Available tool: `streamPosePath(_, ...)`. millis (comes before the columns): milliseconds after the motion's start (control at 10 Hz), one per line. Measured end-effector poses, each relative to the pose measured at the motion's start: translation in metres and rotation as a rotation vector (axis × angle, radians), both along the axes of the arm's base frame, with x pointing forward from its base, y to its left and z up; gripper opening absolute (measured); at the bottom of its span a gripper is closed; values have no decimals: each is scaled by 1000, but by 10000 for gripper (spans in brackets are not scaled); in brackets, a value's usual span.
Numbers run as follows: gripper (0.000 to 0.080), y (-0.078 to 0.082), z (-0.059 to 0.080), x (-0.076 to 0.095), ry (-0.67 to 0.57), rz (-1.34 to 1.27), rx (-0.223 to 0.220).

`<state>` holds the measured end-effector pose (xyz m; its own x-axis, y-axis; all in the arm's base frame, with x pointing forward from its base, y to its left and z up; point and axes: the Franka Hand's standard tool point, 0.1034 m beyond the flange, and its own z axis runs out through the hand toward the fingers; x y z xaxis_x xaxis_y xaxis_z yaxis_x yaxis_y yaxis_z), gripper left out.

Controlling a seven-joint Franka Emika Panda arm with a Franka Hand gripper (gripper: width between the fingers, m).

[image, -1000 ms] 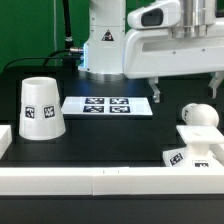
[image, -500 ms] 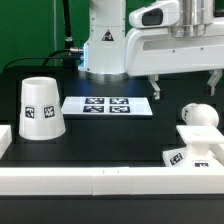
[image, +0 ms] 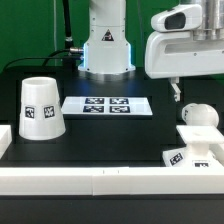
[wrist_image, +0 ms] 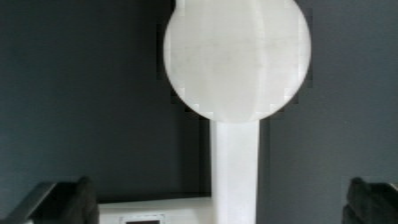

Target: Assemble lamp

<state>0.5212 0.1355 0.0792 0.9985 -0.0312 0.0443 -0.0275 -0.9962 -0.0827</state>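
The gripper (wrist_image: 214,203) hangs spread wide and grasps nothing: its two dark fingers (wrist_image: 54,205) sit far apart in the wrist view, with the bulb (wrist_image: 231,60) between and beyond them, untouched. The bulb is plain white plastic, with a smooth rounded head on a narrow straight stem. It lies on its side at the exterior view's right, just under the gripper, behind the flat square base (image: 178,157), which carries a black-and-white tag. The tapered shade (image: 40,108) stands well apart at the left, beside the marker board (image: 107,105).
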Motion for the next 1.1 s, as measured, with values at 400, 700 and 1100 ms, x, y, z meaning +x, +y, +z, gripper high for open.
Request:
streamPosePath(400, 698, -1, 0, -2, 28, 6, -5)
streamPosePath(700, 698, 0, -9, -6, 121, 1, -10)
streamPosePath(1100, 698, 2, -15, -13, 353, 34, -26)
